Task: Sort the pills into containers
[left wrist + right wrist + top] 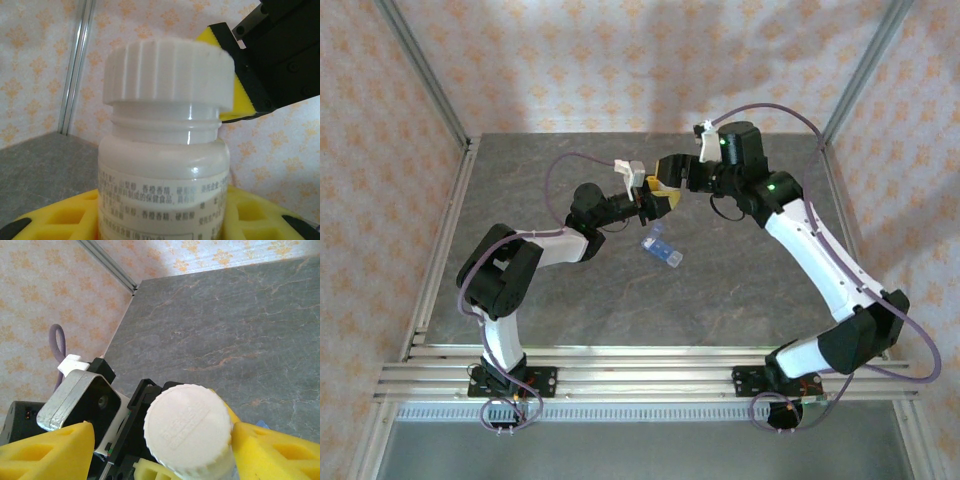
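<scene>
My left tool (pixel 656 204) is gripping a bottle (pixel 165 170) by its lower body, holding it upright above the bench (pixel 570 300); the bottle is smooth, glossy, whitish plastic, round, with small printed text on its label. Its cap (pixel 170 75) is matt white, wide and ribbed with vertical ridges round its edge; the flat top carries raised lettering too small for me to read. The left tool's pads (pixel 55 222) are bright yellow foam with square hollows moulded into them, and they sit on either side of the bottle's base.

My right tool (pixel 669 180) meets the bottle from the far side and stands open around the cap; one yellow foam pad (pixel 272 450) touches the cap's ribbed edge, and the other pad (pixel 45 452) stands apart from it with a clear gap; the fingers behind the foam are black, hard and angular.

The pill box (pixel 662 250) lies flat on the bench, nearer my arm bases than the bottle and straight in front of it; it is a short strip of translucent light-blue plastic, set at a slant. The bench is grey stone-patterned with faint veins.
</scene>
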Available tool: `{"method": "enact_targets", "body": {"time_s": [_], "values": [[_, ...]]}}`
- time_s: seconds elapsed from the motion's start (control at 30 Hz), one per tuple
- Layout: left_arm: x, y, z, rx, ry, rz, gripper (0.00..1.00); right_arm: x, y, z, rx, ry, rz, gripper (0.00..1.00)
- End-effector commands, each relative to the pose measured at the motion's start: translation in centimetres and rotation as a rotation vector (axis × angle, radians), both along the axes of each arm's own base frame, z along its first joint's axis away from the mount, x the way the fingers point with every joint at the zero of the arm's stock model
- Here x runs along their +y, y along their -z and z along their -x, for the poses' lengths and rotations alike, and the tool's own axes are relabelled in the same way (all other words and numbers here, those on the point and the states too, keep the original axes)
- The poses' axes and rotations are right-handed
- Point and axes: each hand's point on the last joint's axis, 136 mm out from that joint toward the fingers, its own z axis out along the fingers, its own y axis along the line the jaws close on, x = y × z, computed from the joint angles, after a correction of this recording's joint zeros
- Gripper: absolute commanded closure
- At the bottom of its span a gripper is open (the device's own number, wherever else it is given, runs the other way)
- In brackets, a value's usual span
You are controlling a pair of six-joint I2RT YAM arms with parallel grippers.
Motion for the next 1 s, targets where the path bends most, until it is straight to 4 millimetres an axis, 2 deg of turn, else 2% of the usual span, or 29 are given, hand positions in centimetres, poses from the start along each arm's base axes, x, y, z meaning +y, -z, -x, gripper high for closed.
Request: {"method": "enact_targets", "body": {"time_s": [0.0, 0.3, 0.97], "values": [[0.2, -1.6, -0.6, -0.072, -0.016, 0.029, 1.00, -0.3, -0.9, 0.8, -0.028, 0.004, -0.002, 0.28], [0.2, -1.5, -0.5, -0.069, -0.016, 0.028, 1.00, -0.6, -1.5, 0.4, -0.051, 0.022, 0.020, 0.28], [0.2, -1.6, -0.6, -0.072, -0.016, 0.028, 1.00, 0.1, -2.4, 1.8, -0.046, -0.020, -0.024, 0.29]]}}
